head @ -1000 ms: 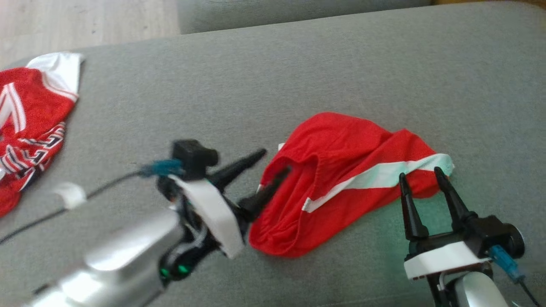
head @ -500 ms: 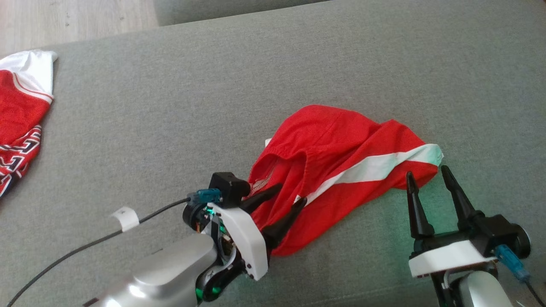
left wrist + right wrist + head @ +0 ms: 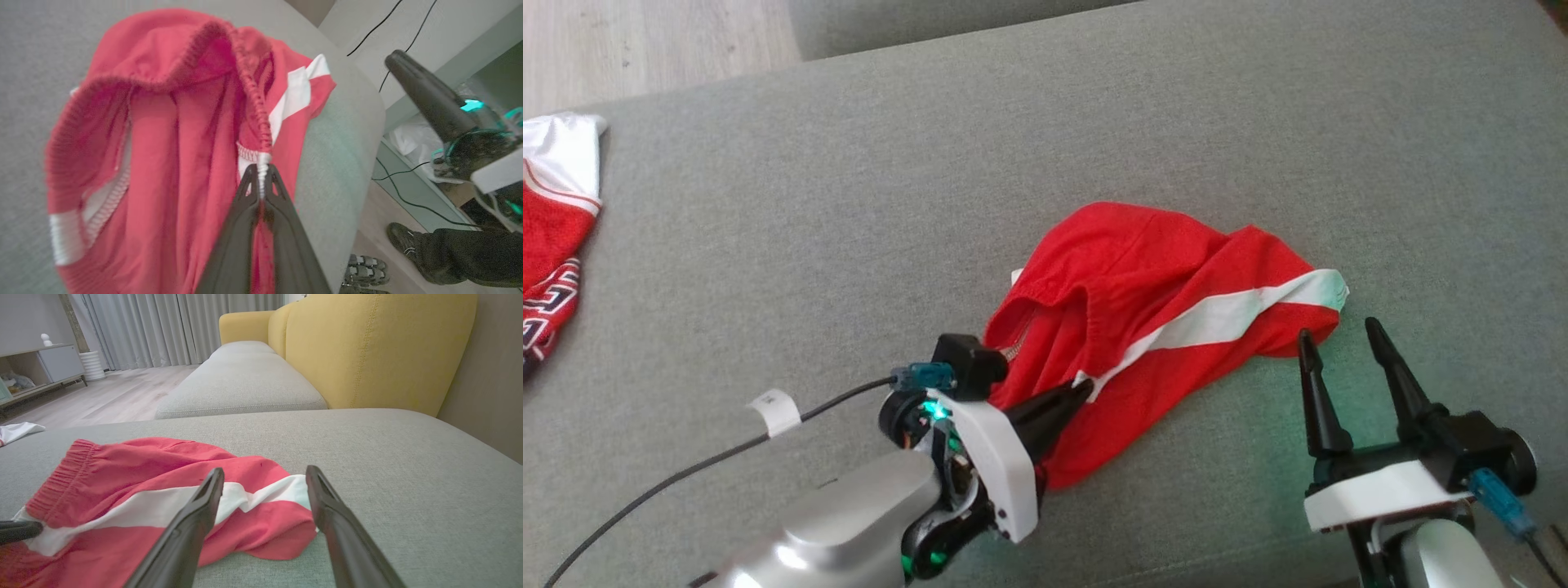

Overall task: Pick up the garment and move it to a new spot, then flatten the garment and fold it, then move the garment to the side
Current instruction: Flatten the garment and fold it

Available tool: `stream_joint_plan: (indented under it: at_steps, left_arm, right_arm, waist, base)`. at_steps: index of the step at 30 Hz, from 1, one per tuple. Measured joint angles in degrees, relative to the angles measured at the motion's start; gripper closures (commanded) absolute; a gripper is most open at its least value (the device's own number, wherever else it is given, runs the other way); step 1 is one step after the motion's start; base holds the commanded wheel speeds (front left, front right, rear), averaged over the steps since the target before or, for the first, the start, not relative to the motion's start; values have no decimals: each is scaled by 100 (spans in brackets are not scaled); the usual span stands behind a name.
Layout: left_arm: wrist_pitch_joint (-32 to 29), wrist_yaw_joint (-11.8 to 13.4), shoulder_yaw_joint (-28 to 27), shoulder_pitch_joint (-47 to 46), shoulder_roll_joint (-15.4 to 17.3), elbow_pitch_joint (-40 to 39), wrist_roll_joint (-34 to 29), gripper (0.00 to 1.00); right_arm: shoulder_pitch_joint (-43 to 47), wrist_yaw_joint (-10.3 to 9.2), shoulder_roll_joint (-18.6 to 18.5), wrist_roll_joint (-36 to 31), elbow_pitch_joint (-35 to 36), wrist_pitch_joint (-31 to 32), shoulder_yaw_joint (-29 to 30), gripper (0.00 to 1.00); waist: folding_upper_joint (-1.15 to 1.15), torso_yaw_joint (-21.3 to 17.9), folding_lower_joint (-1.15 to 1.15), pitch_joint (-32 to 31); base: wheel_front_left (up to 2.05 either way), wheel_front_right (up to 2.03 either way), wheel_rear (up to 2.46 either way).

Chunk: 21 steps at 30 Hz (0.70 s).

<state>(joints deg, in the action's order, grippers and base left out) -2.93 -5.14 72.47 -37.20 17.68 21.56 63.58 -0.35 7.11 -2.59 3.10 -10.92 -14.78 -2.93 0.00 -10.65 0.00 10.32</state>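
The garment (image 3: pixel 1152 302) is a pair of red shorts with a white side stripe, lying crumpled on the grey sofa cushion (image 3: pixel 1013 163). My left gripper (image 3: pixel 1082 390) is shut on its elastic waistband where the white stripe ends; the left wrist view shows the garment (image 3: pixel 171 134) bunched in front and the band pinched at my left gripper (image 3: pixel 260 179). My right gripper (image 3: pixel 1342 336) stands open just short of the garment's right leg end. In the right wrist view my right gripper (image 3: pixel 264 475) has the garment (image 3: pixel 155 486) lying a little beyond its open fingers.
A second red and white piece of clothing (image 3: pixel 551 220) lies at the cushion's far left edge. A black cable (image 3: pixel 727 449) trails from my left wrist. Wooden floor (image 3: pixel 645 41) lies beyond the cushion. A yellow sofa back (image 3: pixel 367 347) rises behind. A person's feet (image 3: pixel 416 253) stand on the floor.
My left gripper moved right and down onto the waistband and closed on it. The head camera shifted, so the scene slid left. My right gripper stayed open in place.
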Motion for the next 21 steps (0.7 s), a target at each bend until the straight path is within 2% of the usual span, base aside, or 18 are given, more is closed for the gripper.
stream_joint_plan:
  at_steps: [2, 5, 10, 15, 17, 21]
  left_arm:
    - [24, -1, -14, 0, 29, -118, 7, 100]
    - [269, -14, -143, -2, 292, -639, 4, 100]
    - [642, 325, -702, -9, 1111, -1526, 5, 100]
    - [710, 660, -982, 15, 1836, -1816, 22, 100]
    - [704, 723, -987, 20, 1970, -1869, 49, 100]
    - [690, 765, -989, 20, 1994, -1942, 49, 100]
  right_arm:
    - [3, 0, 0, 0, -2, 0, 19, 0]
    - [34, 0, 1, 0, -2, 0, 108, 0]
    - [249, 0, 1, 3, -130, 0, 76, 0]
    - [238, 0, 0, 372, -406, 0, -240, 0]
    - [220, 0, -12, 593, -504, 0, -366, 0]
    - [169, 0, -238, 922, -704, 0, -690, 0]
  waist:
    - [0, 11, 0, -18]
    - [0, 68, 0, -81]
    - [0, 246, -1, -183]
    - [0, 464, -1, -212]
    - [0, 524, -1, -198]
    - [0, 653, -1, -157]
  base:
    - [0, 0, 0]
    - [0, 0, 0]
    - [0, 0, 0]
    - [0, 0, 0]
    - [0, 0, 0]
    - [0, 0, 0]
